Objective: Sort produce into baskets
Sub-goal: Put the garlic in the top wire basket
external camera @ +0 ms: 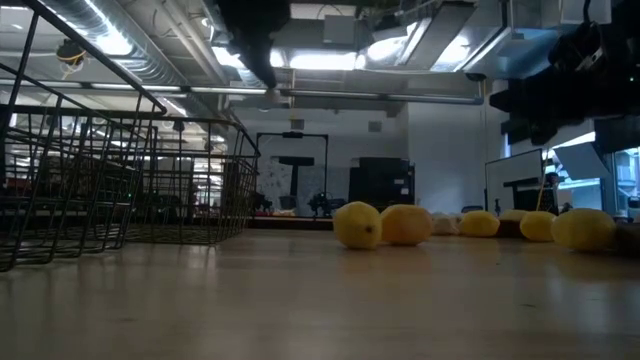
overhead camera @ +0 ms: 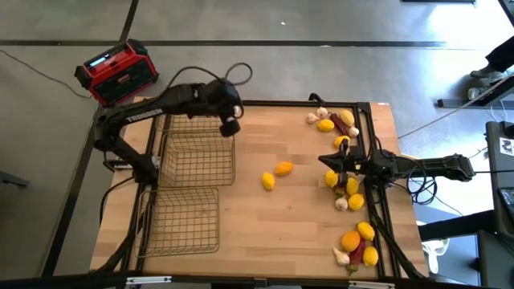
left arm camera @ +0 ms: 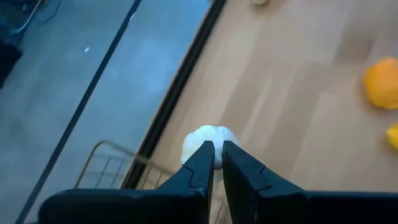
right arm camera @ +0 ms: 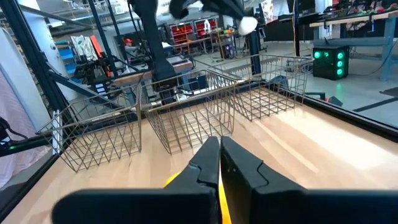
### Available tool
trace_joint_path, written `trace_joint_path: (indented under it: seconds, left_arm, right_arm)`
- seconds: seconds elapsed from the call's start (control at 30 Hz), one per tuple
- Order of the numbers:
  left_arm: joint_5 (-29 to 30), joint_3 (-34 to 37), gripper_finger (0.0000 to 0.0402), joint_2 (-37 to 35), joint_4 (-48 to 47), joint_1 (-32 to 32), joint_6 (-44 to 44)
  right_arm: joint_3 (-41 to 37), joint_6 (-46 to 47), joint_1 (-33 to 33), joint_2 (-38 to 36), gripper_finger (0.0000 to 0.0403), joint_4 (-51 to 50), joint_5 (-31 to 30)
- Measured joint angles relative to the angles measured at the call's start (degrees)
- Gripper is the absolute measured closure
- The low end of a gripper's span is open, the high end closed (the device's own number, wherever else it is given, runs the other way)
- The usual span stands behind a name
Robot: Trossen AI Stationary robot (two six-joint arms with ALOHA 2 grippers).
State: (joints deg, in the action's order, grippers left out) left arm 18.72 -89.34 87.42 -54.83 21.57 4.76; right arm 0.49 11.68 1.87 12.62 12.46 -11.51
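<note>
Left end effector point(left arm camera: 214, 163) is held above the far-left part of the surface point(overhead camera: 273, 225), over the rim of the farthest basket point(left arm camera: 118, 165), fingers clamped on a garlic bulb point(left arm camera: 202, 142). Bulb is roundish; no long axis can be told.

Right end effector point(right arm camera: 219, 163) is low at the right edge, fingers closed; whether there is a lemon between them, and how its long axis would run, cannot be told.

Progress judged early: the middle basket point(overhead camera: 195, 156) and near basket point(overhead camera: 183, 218) appear empty. Two lemons point(overhead camera: 275, 175) lie mid-surface; most produce point(overhead camera: 353, 201) remains strung along the right edge.
</note>
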Motion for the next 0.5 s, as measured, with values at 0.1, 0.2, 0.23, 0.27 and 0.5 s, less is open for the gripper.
trace_joint_path:
  seconds: [0.1, 0.2, 0.23, 0.27, 0.5]
  left_arm:
    - [0.0, 0.02, 0.0375, -0.86, -1.29, 2.69, -0.34]
    - [0.0, 0.02, 0.0375, -1.79, -1.75, 4.91, -0.36]
    - [0.0, 0.02, 0.0375, -1.98, -1.71, 5.55, -0.36]
    - [0.0, 0.02, 0.0375, -2.11, -1.75, 6.17, -0.38]
    - [-0.05, 0.02, 0.0375, -2.14, -6.01, 10.54, -1.51]
  right_arm:
    - [0.0, 0.0, 0.0, 0.0, 0.0387, -1.2, 0.0]
    - [0.0, 0.0, 0.0, -0.02, 0.0387, -1.81, 0.0]
    - [0.0, 0.0, 0.0, -0.02, 0.0387, -2.27, 0.0]
    - [0.0, 0.0, 0.0, 0.0, 0.0387, -2.67, 0.0]
    - [-0.01, 0.0, 0.0, -0.02, 0.0387, -3.66, 0.01]
